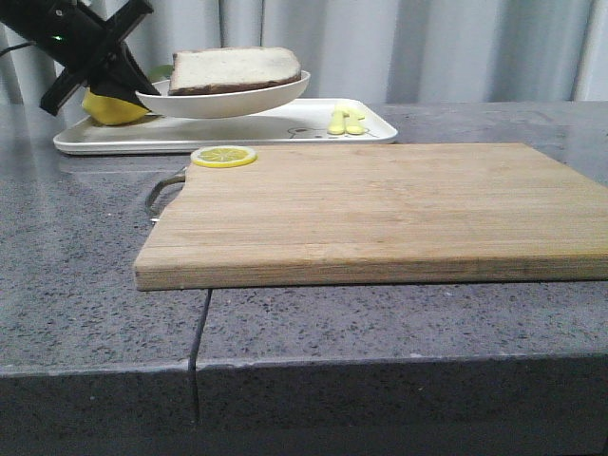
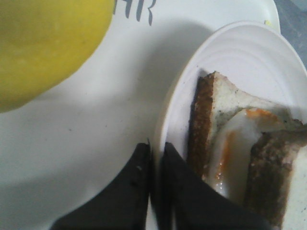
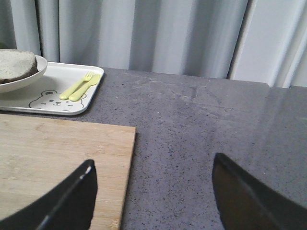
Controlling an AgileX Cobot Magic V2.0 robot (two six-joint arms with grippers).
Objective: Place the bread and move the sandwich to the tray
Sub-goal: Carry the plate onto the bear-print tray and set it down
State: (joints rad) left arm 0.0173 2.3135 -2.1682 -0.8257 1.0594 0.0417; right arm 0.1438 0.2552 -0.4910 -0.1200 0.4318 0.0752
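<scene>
**Plate and sandwich held above the tray**

The left pincer [image 2: 153,165] has its two dark fingers [image 2: 136,177] pressed nearly together on the rim of the round white plate [image 2: 249,52], one finger outside the rim and one inside. In the front view the plate [image 1: 228,100] hangs tilted above the tray [image 1: 190,138], clear of its surface, with the left pincer [image 1: 128,81] gripping its near-left edge. The sandwich [image 2: 240,153] lies on the plate just beyond the inner finger: a lower slice with a brown crust, glossy egg white with orange streaks on it, and a thick slice of bread [image 1: 236,68] on top. Just to the outer side of this pincer a whole lemon [image 2: 45,45] sits on the tray.

The right pincer [image 3: 153,191] is spread wide and holds nothing; it hovers over the grey tabletop [image 3: 201,124] at the edge of the wooden cutting board [image 3: 53,163]. Well ahead of it and off to one side, a small yellow fork and spoon [image 3: 79,86] lie on the tray beside a bear print [image 3: 48,100]. A lemon slice [image 1: 223,156] rests on the cutting board's far corner, near the tray.
</scene>
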